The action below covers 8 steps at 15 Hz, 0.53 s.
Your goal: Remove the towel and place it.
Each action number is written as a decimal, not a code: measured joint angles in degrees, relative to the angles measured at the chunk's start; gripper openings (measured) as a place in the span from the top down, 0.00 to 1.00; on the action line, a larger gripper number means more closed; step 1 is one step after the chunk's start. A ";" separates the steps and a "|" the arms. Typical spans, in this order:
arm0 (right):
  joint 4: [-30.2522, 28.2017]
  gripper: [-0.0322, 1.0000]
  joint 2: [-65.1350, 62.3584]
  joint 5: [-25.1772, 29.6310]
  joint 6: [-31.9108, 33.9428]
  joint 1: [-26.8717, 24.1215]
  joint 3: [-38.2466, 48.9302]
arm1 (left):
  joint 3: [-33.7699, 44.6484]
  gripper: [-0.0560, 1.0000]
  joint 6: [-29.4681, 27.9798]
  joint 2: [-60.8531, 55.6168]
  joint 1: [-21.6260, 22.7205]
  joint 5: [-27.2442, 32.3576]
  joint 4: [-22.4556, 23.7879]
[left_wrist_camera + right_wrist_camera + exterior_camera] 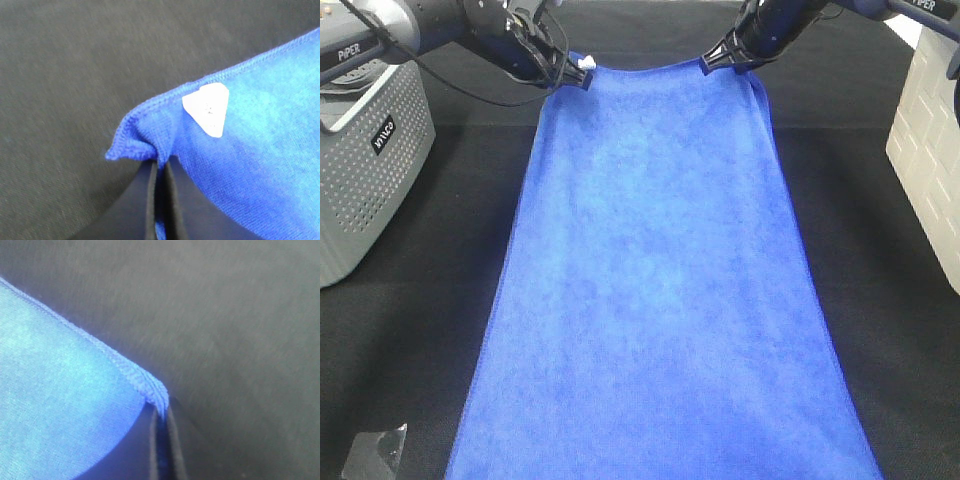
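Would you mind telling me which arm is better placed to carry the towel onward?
Neither: the left tool and right tool each pinch a far corner of the towel, so both should move together.

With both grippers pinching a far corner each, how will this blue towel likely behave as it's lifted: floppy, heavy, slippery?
Probably floppy: the towel bunches at the left gripper and dips between the grippers. Likely light, held by thin corner pinches. The right gripper grips only the stitched edge, so it might slip.

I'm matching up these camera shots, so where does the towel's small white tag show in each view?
Exterior high: white tag at the towel's far left corner, beside the left gripper.
Left wrist: tag just beyond the pinched corner.
Right wrist: not in view.
Shared landmark: the towel's stitched edge.
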 joint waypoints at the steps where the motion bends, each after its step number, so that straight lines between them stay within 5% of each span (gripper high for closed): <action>1: 0.00 0.97 0.34 -0.74 0.00 -0.06 0.00 | 0.00 0.93 0.11 0.00 0.00 -1.15 0.00; 8: -0.34 0.97 3.21 -5.50 0.57 -0.74 -0.06 | 0.00 0.93 2.75 0.74 0.00 -5.44 0.00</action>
